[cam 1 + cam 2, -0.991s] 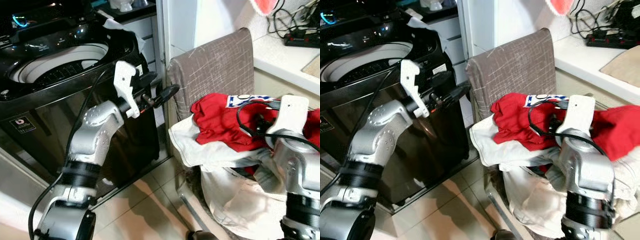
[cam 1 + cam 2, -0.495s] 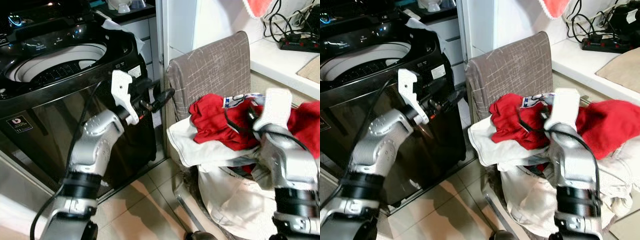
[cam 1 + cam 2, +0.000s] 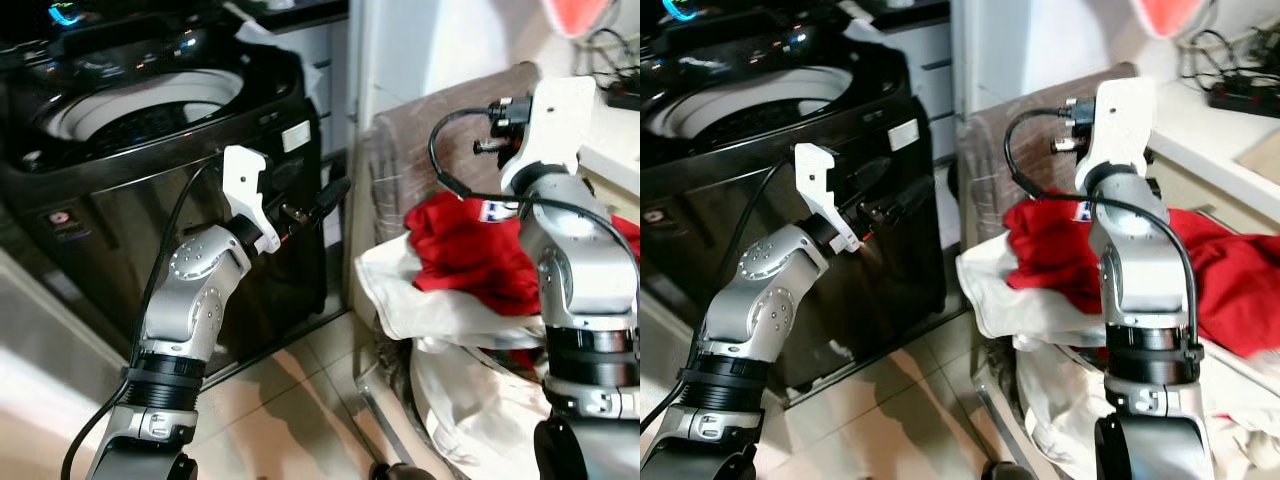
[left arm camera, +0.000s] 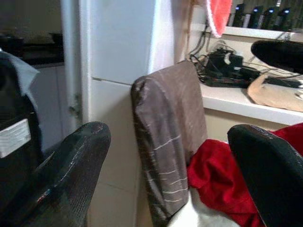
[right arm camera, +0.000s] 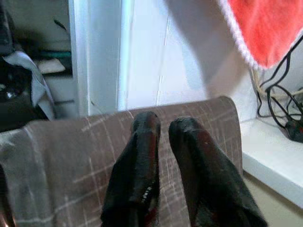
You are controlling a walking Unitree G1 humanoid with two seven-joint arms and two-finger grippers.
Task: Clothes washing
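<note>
A heap of laundry, a red garment (image 3: 470,255) lying over white cloth (image 3: 440,310), sits piled on the seat of a chair draped in a grey-brown cover (image 4: 165,137), with the white cloth spilling over the seat's front edge toward the tiled floor (image 3: 290,400). The right gripper (image 5: 163,130) is raised above the pile, level with the top edge of the chair back, its two black fingers drawn nearly together and holding nothing; the red garment lies below it, apart from the fingers. To the robot's left stands a black top-loading washing machine (image 3: 150,180) with its lid up and its pale drum rim (image 3: 140,100) exposed. The left gripper (image 3: 325,198) hangs in front of the machine's front corner, in the narrow gap between machine and chair, fingers (image 4: 71,165) spread wide and empty. A white cabinet panel (image 4: 118,71) rises behind that gap. Beyond the chair, a white bench (image 4: 246,101) carries a tangle of black cables and a power strip (image 4: 222,71), and an orange-red cloth (image 5: 265,28) hangs above it.
</note>
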